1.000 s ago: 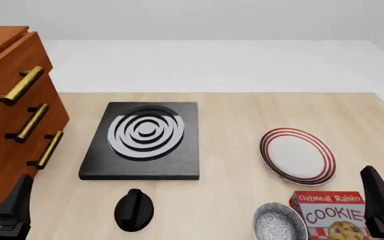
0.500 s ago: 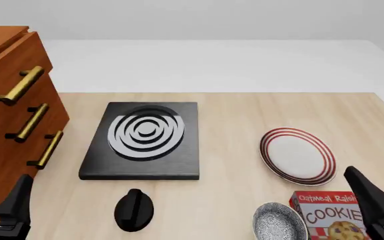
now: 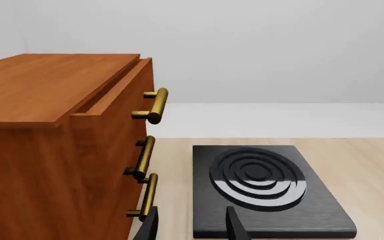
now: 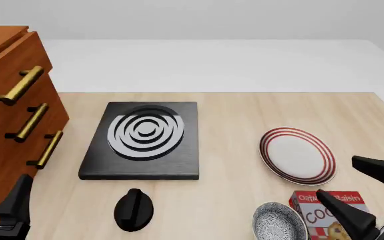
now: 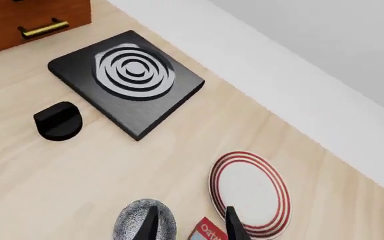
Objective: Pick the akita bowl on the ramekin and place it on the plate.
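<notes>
The right gripper [image 4: 362, 192] has moved in from the edge toward the middle since the earlier frames. Its two dark fingers [image 4: 344, 212] now reach over the cookie box [image 4: 312, 212], spread wide, with nothing between them. I judge this to be the approach to the bowl [image 4: 279, 222], so the pick is not yet begun.

The bowl sits just beside the near finger, on the side away from the box. It hides the ramekin below it, so I cannot see that dish. In the right wrist view the bowl [image 5: 144, 222] lies beside one fingertip, and the plate [image 5: 249, 192] lies just beyond the fingertips, empty.

The arm comes in low and tilted, pointing forward and down. The left gripper [image 3: 190, 225] rests open near the drawer cabinet [image 3: 58, 150] and the stove slab [image 3: 265, 187] on the counter [image 4: 232, 115].
</notes>
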You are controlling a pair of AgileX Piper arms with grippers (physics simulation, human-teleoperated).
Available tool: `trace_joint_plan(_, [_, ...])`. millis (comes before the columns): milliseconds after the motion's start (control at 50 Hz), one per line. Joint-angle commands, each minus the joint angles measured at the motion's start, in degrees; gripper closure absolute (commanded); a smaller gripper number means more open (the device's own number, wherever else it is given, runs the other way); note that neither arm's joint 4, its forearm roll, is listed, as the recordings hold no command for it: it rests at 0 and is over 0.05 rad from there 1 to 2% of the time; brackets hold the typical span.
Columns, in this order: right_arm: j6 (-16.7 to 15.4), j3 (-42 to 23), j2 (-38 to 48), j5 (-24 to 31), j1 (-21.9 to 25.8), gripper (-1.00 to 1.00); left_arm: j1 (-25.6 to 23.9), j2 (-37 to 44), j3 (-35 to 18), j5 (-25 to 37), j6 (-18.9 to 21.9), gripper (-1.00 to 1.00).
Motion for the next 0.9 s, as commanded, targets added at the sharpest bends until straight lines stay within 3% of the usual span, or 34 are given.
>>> trace_joint_plan(20, [-3.0,-0.4,5.5,3.1,5.9,-1.00,0.0,0.0,0.0,0.0,0.0,-1.00])
trace_joint_plan(280, [-2.5,3.1,13.0,-1.0,11.8,-1.00,0.0,0.0,0.0,0.0,0.0,-1.00])
trace_joint_plan(480, [-2.5,3.9,14.9,-0.9,12.2,-1.00,0.0,0.0,0.0,0.0,0.0,-1.00])
trace_joint_plan(680, [-3.0,2.1,15.3,3.3,12.8,-1.00,0.0,0.0,0.0,0.0,0.0,-1.00])
trace_joint_plan(900, [-1.5,5.7,19.5,-0.9,14.8,-1.00,0.0,0.0,0.0,0.0,0.0,-1.00])
